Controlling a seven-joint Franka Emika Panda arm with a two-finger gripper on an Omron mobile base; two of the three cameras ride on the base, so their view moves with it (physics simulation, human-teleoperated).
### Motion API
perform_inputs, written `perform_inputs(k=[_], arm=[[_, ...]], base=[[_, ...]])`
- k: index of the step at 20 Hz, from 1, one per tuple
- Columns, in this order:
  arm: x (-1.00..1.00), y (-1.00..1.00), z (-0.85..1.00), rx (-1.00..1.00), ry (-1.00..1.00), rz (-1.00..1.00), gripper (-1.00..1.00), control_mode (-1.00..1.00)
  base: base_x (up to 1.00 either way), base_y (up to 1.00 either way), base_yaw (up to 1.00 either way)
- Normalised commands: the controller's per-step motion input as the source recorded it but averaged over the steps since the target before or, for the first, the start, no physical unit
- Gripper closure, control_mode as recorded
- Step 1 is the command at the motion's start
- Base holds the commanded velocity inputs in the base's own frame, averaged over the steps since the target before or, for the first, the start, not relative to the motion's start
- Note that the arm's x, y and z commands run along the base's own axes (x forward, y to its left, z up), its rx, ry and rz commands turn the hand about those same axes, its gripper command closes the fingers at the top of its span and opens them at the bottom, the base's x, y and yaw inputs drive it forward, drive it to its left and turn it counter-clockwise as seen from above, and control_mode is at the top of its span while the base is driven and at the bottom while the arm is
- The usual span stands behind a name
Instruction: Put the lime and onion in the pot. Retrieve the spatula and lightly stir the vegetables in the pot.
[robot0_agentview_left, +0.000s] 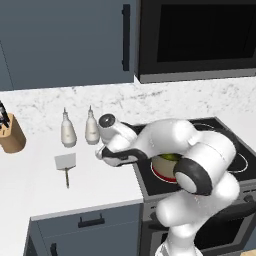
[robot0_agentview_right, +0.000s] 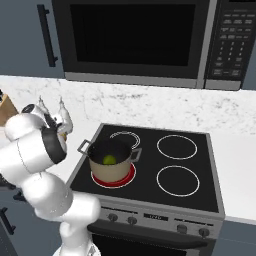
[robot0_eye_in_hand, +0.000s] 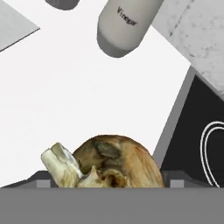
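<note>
The yellow-brown onion is held above the white counter just left of the stove edge. My gripper reaches down over it, a dark fingertip against each of its sides, shut on it at a wide spread. In the left base view the gripper sits low over the counter between the bottles and the stove. The green lime rests inside the tan pot on the front left burner. The spatula lies flat on the counter to the left of my hand, blade away from me. A corner of its blade shows in the hand view.
Two white bottles stand behind my hand, one marked vinegar. A wooden knife block is at the far left. The black stove top spreads to the right, under a microwave.
</note>
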Motion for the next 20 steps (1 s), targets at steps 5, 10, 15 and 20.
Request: perform_inputs(k=[5, 10, 15, 20], arm=[[-0.83, 0.0, 1.0, -0.01, -0.1, 0.0, 1.0, -1.0], [-0.5, -0.05, 1.0, 0.0, -0.02, 0.0, 1.0, -1.0], [-0.2, -0.7, 0.97, 0.01, 0.0, -0.03, 1.0, -1.0], [-0.04, -0.99, 0.3, 0.1, 0.0, 0.0, 1.0, -1.0]], base=[[0.0, 0.0, 0.0], [0.0, 0.0, 0.0], [0.0, 0.0, 0.0], [0.0, 0.0, 0.0]])
